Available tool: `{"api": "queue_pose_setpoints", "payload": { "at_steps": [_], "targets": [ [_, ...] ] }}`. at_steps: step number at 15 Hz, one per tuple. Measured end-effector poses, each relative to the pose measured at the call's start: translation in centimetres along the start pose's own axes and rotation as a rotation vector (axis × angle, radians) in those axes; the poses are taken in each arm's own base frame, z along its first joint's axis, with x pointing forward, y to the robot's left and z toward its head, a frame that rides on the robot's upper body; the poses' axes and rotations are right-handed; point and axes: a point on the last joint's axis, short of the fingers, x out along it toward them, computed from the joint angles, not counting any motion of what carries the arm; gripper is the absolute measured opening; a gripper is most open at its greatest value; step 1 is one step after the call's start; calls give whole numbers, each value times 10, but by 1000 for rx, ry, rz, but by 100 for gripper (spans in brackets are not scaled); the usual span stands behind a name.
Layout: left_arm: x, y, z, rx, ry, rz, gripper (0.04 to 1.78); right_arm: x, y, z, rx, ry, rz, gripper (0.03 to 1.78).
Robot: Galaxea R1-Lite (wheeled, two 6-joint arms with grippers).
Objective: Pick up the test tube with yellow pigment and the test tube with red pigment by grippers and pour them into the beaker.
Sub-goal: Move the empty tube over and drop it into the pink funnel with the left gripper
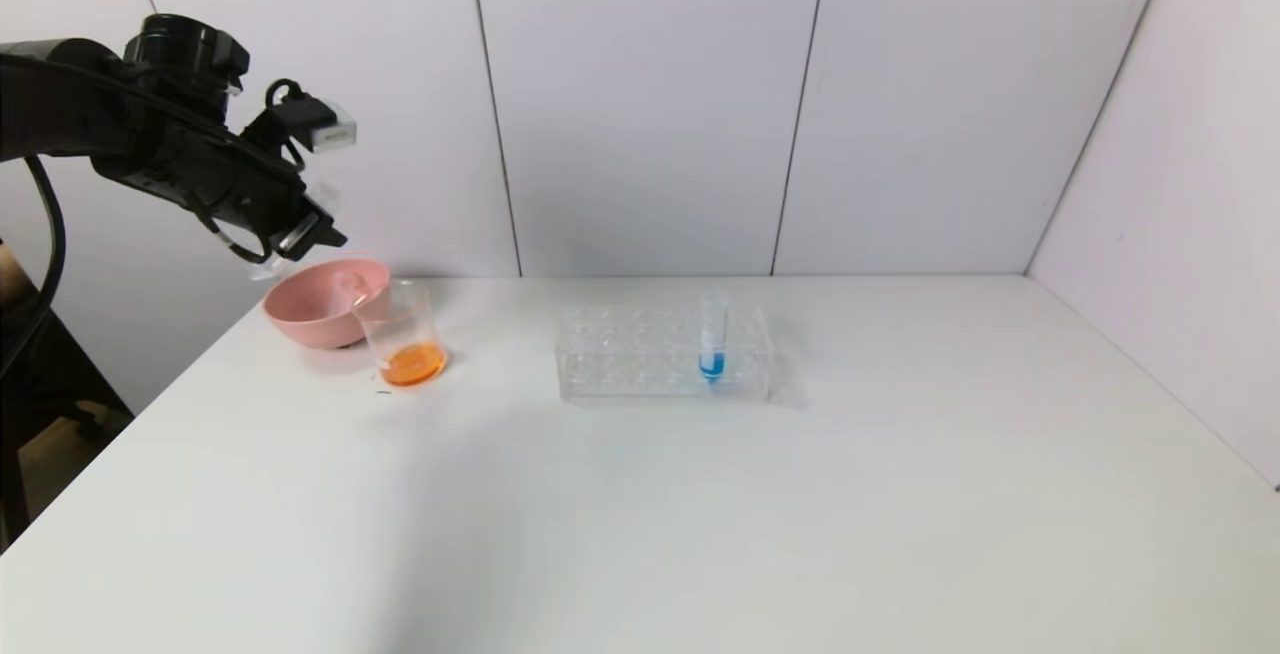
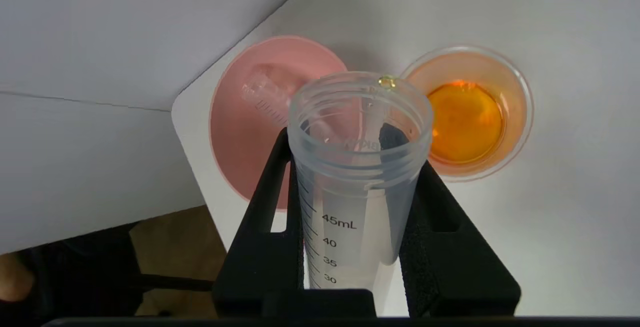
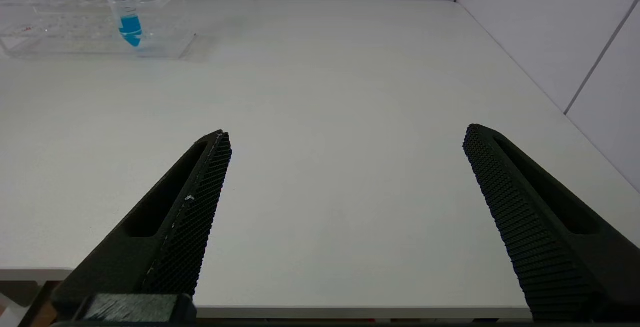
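My left gripper [image 1: 315, 232] hangs tilted over the pink bowl [image 1: 310, 319], beside the beaker [image 1: 405, 334]. In the left wrist view it [image 2: 354, 153] is shut on a clear graduated test tube [image 2: 350, 227]. The tube looks empty, with a small yellow drop on its rim, and its mouth points up at a tilt, towards the wrist camera. The beaker holds orange liquid. Another clear empty tube [image 2: 265, 92] lies inside the bowl. No tube with red pigment shows. My right gripper [image 3: 346, 132] is open and empty, low at the table's near edge, out of the head view.
A clear tube rack [image 1: 640, 349] stands mid-table with one blue-liquid tube [image 1: 712, 339] upright in it. Both also show in the right wrist view, the rack [image 3: 75, 17] and the blue tube [image 3: 127, 17]. White walls close the back and the right side.
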Motion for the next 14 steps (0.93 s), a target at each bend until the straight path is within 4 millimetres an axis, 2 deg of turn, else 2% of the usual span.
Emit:
{"api": "queue_pose_setpoints", "payload": {
  "at_steps": [7,11,14],
  "targets": [
    [2,27,11,-376,-217,169,54,0,0,0,0,0,0,170],
    [22,27,6,-513,-298,204,54,0,0,0,0,0,0,170],
    [44,18,-14,-627,-304,217,54,0,0,0,0,0,0,170]
  ]
}}
